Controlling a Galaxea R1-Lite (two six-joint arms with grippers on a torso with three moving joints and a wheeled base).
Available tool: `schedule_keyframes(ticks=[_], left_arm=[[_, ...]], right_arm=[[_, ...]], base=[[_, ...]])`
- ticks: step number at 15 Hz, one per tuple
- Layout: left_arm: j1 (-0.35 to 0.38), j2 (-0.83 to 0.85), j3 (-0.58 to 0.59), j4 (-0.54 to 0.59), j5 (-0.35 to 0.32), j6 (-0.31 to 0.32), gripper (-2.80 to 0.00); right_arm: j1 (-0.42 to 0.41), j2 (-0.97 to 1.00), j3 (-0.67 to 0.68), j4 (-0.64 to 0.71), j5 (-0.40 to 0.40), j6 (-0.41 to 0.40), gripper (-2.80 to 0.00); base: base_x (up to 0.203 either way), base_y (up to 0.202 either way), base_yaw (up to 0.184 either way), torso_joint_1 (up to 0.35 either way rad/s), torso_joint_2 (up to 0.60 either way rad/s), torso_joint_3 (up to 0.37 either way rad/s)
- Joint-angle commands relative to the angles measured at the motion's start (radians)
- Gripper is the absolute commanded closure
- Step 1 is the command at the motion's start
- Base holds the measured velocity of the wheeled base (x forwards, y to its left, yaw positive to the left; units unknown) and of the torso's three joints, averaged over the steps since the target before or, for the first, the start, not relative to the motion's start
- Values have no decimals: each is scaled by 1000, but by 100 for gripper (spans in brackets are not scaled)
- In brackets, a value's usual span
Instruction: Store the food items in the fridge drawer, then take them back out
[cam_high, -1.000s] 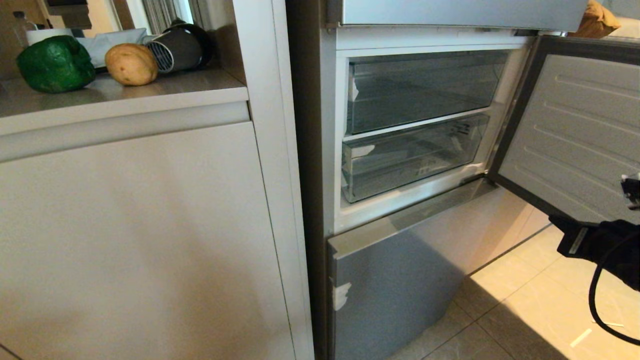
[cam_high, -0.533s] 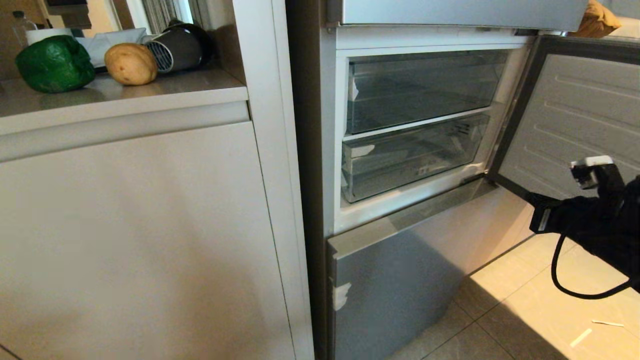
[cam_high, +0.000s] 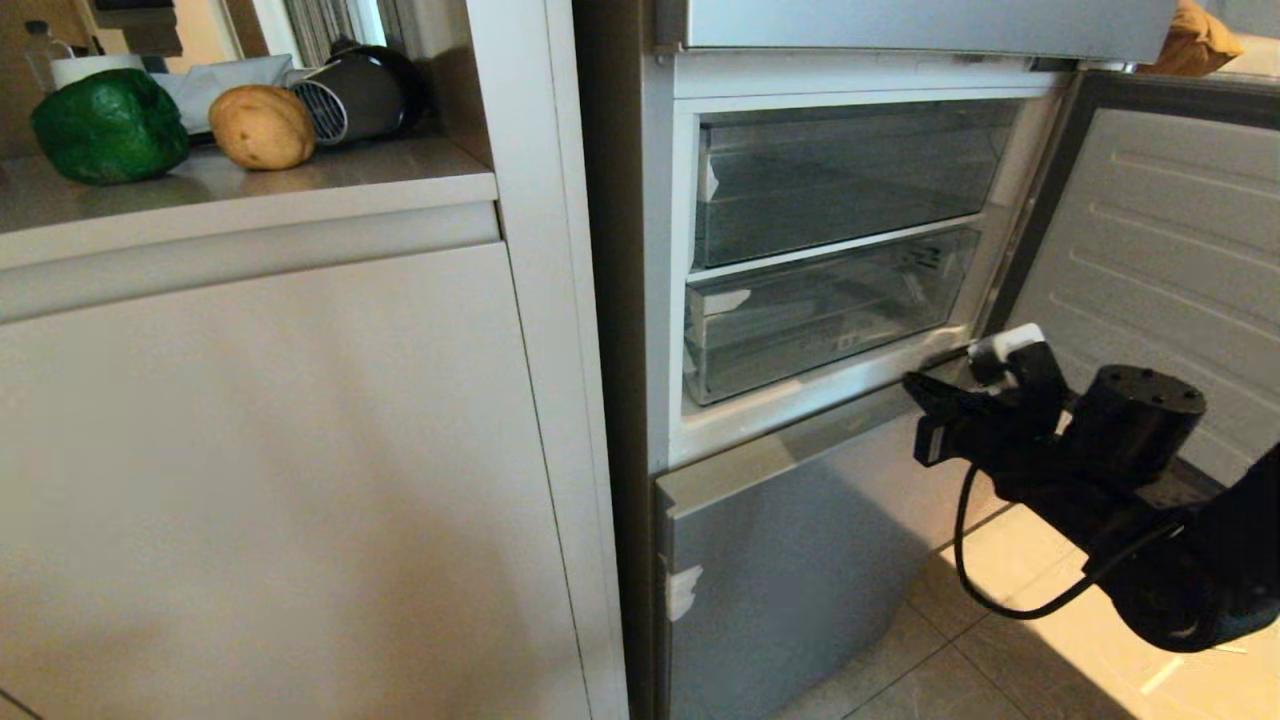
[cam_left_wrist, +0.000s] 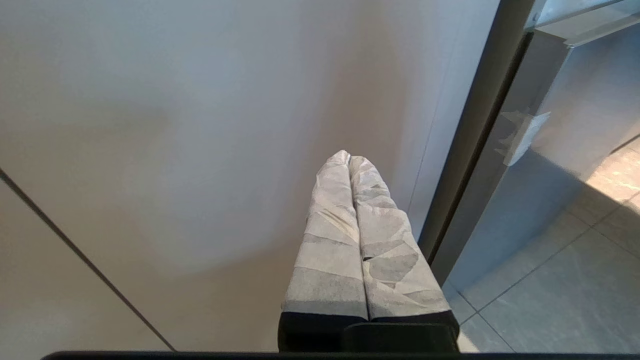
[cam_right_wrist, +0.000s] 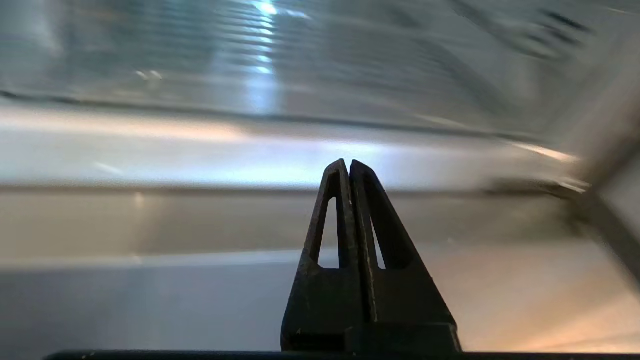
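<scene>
No readable writing anywhere; my right gripper (cam_high: 915, 392), clenched empty, hovers below the lower fridge drawer (cam_high: 815, 315), pepper (cam_high: 110, 126) and potato (cam_high: 262, 127) sit on the counter (cam_high: 300, 185), and only the wrist view shows my left gripper (cam_left_wrist: 348, 160) clenched by the cabinet.

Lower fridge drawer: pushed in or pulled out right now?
Pushed in. The lower fridge drawer has its clear front wall flush within the frame, like the bin above it; it looks empty.
</scene>
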Motion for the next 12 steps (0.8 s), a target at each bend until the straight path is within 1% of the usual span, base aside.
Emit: schedule_keyframes(ticks=[1,2,3,5,7,9,11,12], left_arm=[[1,0,0,0,0,0,0],[1,0,0,0,0,0,0],[1,0,0,0,0,0,0],[1,0,0,0,0,0,0],[1,0,0,0,0,0,0],[1,0,0,0,0,0,0],[1,0,0,0,0,0,0],[1,0,0,0,0,0,0]], right_arm=[[105,14,-113,44,-100,31,0],[142,2,-169,112,-134,63,0],[169,-18,-203,224,-151,99,0],[203,-86,-232,451,-160,173,0],[234,-169,-258,638,-157,245,0],[277,-227,-277,695,-151,302,0],[284,-247,-293,701,-146,309,0],[284,-247,-295,701,-119,306,-280]], base=[[0,0,0,0,0,0],[0,0,0,0,0,0],[0,0,0,0,0,0],[0,0,0,0,0,0],[0,0,0,0,0,0],[0,0,0,0,0,0],[0,0,0,0,0,0],[0,0,0,0,0,0]])
